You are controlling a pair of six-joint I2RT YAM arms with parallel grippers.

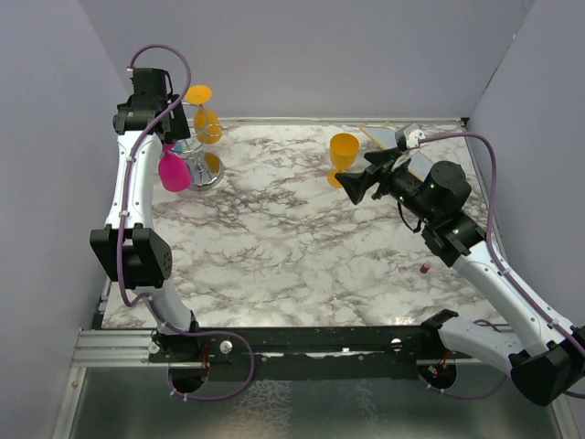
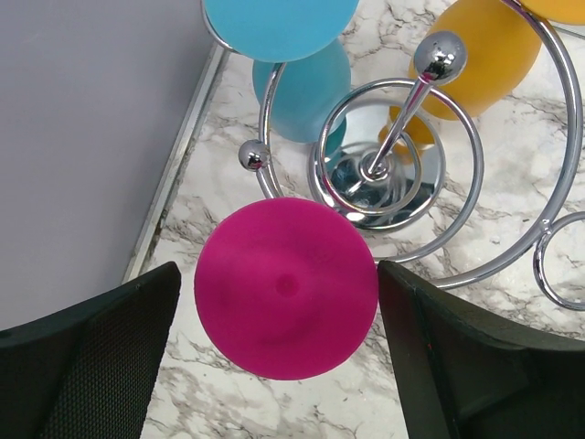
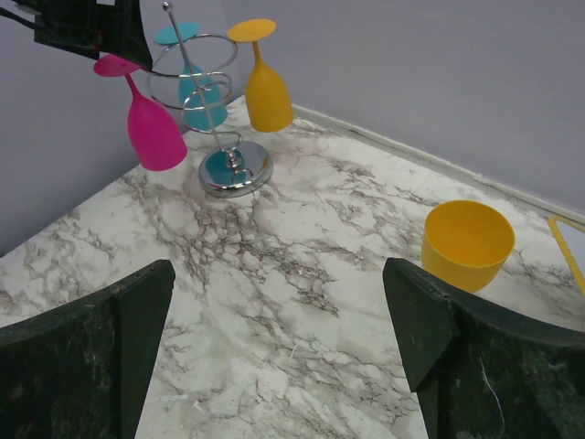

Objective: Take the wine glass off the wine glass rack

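Note:
The wine glass rack (image 2: 379,169) stands at the table's back left, a silver wire stand on a shiny disc base (image 1: 207,170). Three wine glasses hang upside down from it: pink (image 1: 174,171), blue (image 2: 302,82) and orange (image 1: 207,123). My left gripper (image 2: 279,274) is open, looking down on the pink glass's round foot (image 2: 286,288). The foot lies between the fingers. The right finger (image 2: 475,357) is at its rim and the left finger (image 2: 91,357) stands a little apart. My right gripper (image 3: 279,347) is open over bare table, holding nothing.
An orange wine glass (image 3: 468,242) stands upright on the marble just ahead of the right gripper (image 1: 352,187). A yellow-edged flat piece (image 1: 384,137) lies at the back right. A small red bit (image 1: 425,268) lies near the right arm. Grey walls close three sides.

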